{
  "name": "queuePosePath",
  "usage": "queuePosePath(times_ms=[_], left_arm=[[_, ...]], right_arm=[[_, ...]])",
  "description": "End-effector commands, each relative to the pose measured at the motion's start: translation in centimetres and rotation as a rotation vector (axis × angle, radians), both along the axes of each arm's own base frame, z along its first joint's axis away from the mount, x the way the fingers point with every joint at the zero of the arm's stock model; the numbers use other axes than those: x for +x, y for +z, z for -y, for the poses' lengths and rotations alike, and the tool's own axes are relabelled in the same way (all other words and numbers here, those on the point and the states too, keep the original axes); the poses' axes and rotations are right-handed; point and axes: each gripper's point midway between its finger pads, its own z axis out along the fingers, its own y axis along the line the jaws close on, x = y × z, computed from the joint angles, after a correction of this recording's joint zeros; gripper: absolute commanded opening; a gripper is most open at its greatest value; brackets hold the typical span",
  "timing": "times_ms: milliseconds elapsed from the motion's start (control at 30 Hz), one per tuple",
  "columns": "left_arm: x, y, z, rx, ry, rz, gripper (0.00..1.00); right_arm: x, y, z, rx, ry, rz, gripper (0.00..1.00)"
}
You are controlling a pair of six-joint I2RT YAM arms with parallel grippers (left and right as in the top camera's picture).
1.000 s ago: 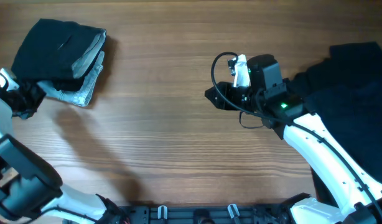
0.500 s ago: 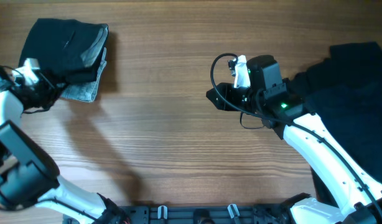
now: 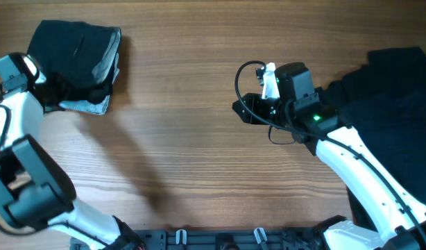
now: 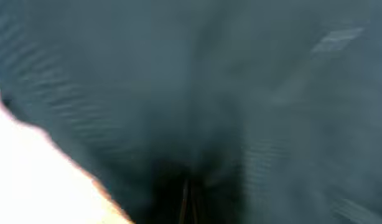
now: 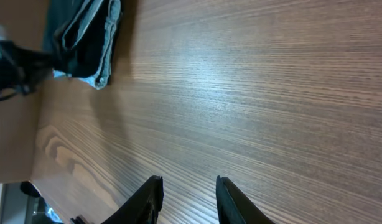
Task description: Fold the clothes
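Observation:
A folded stack of clothes lies at the table's far left: black shorts on top of a light-blue denim pair. My left gripper is pressed against the near edge of this stack. The left wrist view is filled with blurred dark fabric, so its jaws cannot be made out. The stack also shows in the right wrist view. My right gripper is open and empty above bare wood near the middle; its fingers show apart. A heap of unfolded dark clothes lies at the right.
The wooden table spans the view. My right arm lies over the left edge of the dark heap. A cable loop sticks out above the right wrist.
My left gripper has moved slightly farther out and to the right at the stack's near-left edge, now against the fabric. The stack has shifted slightly. The right arm has barely moved.

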Motion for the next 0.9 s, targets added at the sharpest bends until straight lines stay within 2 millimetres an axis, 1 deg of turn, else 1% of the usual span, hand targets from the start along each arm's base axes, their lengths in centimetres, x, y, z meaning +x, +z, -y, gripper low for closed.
queuePosePath(times_ms=[0,67,100,133,167,200,233,267,300,333,367,400,433,467,500,533,567,600,633,667,700,733,800,867], left_arm=[[-2.4,-3.4,-2.5,0.009,0.126,-0.117,0.04],[-2.1,-2.0,-2.1,-0.011,0.108,-0.085,0.04],[-1.7,-0.8,-1.6,-0.033,0.09,-0.051,0.04],[-0.9,1.1,-0.9,-0.06,0.059,0.002,0.06],[0.6,6.4,0.8,-0.111,-0.014,0.14,0.1],[1.0,9.5,1.9,-0.12,-0.08,0.212,0.14],[1.1,13.0,3.4,-0.119,-0.163,0.284,0.17],[0.5,16.7,5.4,-0.102,-0.256,0.343,0.24],[-0.4,19.3,7.1,-0.073,-0.33,0.367,0.28],[-2.0,21.6,9.3,-0.031,-0.411,0.368,0.33],[-3.6,23.1,11.3,0.005,-0.486,0.362,0.38],[-5.3,24.3,13.2,0.039,-0.538,0.349,0.45],[-7.7,25.1,15.0,0.091,-0.565,0.312,0.57],[-9.3,25.4,16.0,0.134,-0.572,0.277,0.69],[-11.8,25.7,17.4,0.184,-0.595,0.235,0.85],[-13.1,25.9,18.1,0.205,-0.612,0.221,1.0],[-14.2,26.1,18.6,0.219,-0.613,0.21,1.0],[-15.3,26.3,18.7,0.235,-0.598,0.204,1.0],[-15.8,26.5,18.8,0.242,-0.6,0.206,1.0],[-16.0,26.5,18.9,0.241,-0.601,0.206,1.0],[-16.0,26.6,19.0,0.24,-0.603,0.213,1.0],[-15.4,27.1,19.1,0.244,-0.609,0.248,1.0],[-15.3,26.9,19.1,0.238,-0.61,0.237,1.0],[-15.2,26.6,19.1,0.232,-0.611,0.224,1.0]], right_arm=[[0.3,-0.3,0.3,-0.019,-0.003,0.007,0.33],[0.3,-0.1,0.3,-0.022,0.004,0.019,0.31],[0.5,0.1,0.4,-0.03,0.009,0.04,0.31],[1.0,0.8,0.9,-0.053,-0.017,0.074,0.31],[1.7,2.4,1.5,-0.091,-0.022,0.155,0.31],[2.2,3.3,2.2,-0.122,-0.05,0.188,0.32],[2.6,4.5,3.1,-0.168,-0.08,0.225,0.32],[2.9,5.5,4.0,-0.217,-0.102,0.256,0.32],[3.1,6.7,5.3,-0.276,-0.144,0.277,0.32],[3.3,8.4,6.5,-0.335,-0.177,0.31,0.32],[3.2,10.0,7.1,-0.358,-0.187,0.34,0.33],[3.0,11.7,7.4,-0.366,-0.186,0.375,0.37],[2.5,14.1,7.6,-0.346,-0.193,0.421,0.43],[1.9,15.6,7.7,-0.321,-0.195,0.452,0.45],[0.6,17.4,7.6,-0.273,-0.183,0.495,0.48],[-0.5,18.7,7.8,-0.248,-0.181,0.524,0.5],[-2.1,20.1,8.5,-0.231,-0.192,0.557,0.56],[-3.8,21.3,9.2,-0.212,-0.201,0.59,0.68],[-4.8,22.1,9.6,-0.201,-0.206,0.611,0.8],[-6.1,23.1,10.2,-0.183,-0.215,0.644,1.0],[-7.4,24.2,10.7,-0.163,-0.224,0.681,1.0],[-8.4,24.9,11.1,-0.149,-0.231,0.707,1.0],[-9.8,25.3,11.7,-0.136,-0.237,0.72,1.0],[-10.2,25.2,11.8,-0.126,-0.24,0.713,1.0]])
